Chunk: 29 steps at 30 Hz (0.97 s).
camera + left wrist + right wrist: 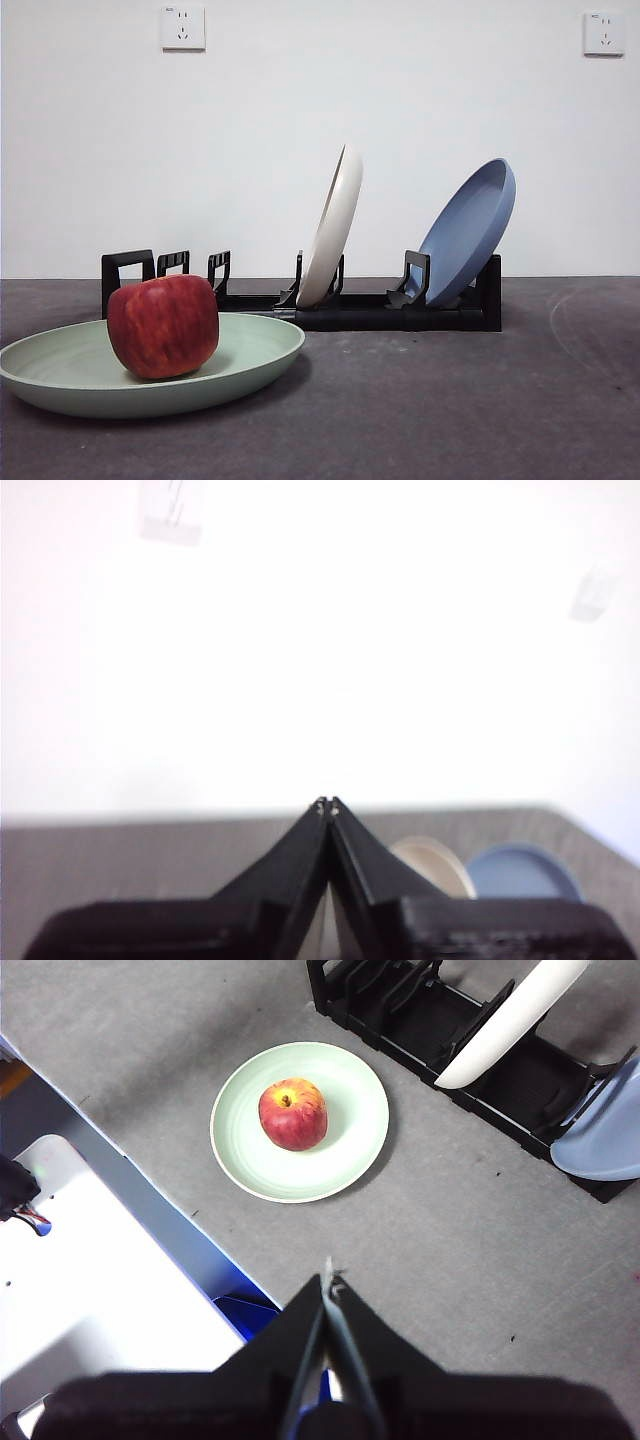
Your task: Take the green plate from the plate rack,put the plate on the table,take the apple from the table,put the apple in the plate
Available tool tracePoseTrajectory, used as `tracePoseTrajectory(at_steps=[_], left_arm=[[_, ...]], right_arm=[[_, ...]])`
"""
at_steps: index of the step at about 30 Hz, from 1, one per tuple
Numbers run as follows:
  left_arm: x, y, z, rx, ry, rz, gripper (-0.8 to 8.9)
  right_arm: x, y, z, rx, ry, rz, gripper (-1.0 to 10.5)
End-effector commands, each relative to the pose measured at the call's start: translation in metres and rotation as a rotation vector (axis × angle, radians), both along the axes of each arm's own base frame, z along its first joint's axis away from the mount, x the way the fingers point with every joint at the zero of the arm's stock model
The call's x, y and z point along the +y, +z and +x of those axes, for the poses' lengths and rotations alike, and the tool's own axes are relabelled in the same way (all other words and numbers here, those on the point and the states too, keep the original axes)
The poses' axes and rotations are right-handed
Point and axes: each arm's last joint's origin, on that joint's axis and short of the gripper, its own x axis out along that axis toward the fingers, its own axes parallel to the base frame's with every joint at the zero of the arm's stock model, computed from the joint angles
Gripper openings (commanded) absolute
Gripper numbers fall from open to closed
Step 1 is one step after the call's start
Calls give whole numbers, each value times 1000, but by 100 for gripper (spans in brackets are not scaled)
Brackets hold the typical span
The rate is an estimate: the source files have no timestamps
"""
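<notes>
Apple (163, 326) sits in green plate (250, 345); both grippers' fingers pressed together, empty.

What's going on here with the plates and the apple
Nothing is being handled right now. The apple sits in the green plate, which lies flat on the table beside the plate rack. A cream plate and a blue plate lean in the rack. The left gripper and right gripper are shut, holding nothing, away from the plate.
</notes>
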Motion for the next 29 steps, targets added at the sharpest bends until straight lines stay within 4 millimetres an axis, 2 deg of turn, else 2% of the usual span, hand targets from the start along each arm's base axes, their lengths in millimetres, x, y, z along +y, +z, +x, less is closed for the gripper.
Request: tracePoseTrajectory(at_steps=[1, 8, 14, 17, 21, 29], left_arm=[[1, -44, 8, -50, 2, 42, -4], [8, -135, 17, -18, 71, 54, -4], [11, -192, 19, -3, 116, 58, -4], [12, -211, 17, -1, 143, 56, -4], [12, -226, 14, -4, 149, 60, -4], [15, -246, 14, 201, 221, 92, -4]], right_arm=[[-1, -2, -1, 15, 3, -23, 1], [-1, -2, -1, 15, 3, -23, 0], [-1, -2, -1, 15, 2, -23, 1], [-1, -2, -1, 15, 2, -23, 1], [-1, -2, -1, 15, 3, -23, 1], [-1, -2, 0, 11, -2, -27, 1]])
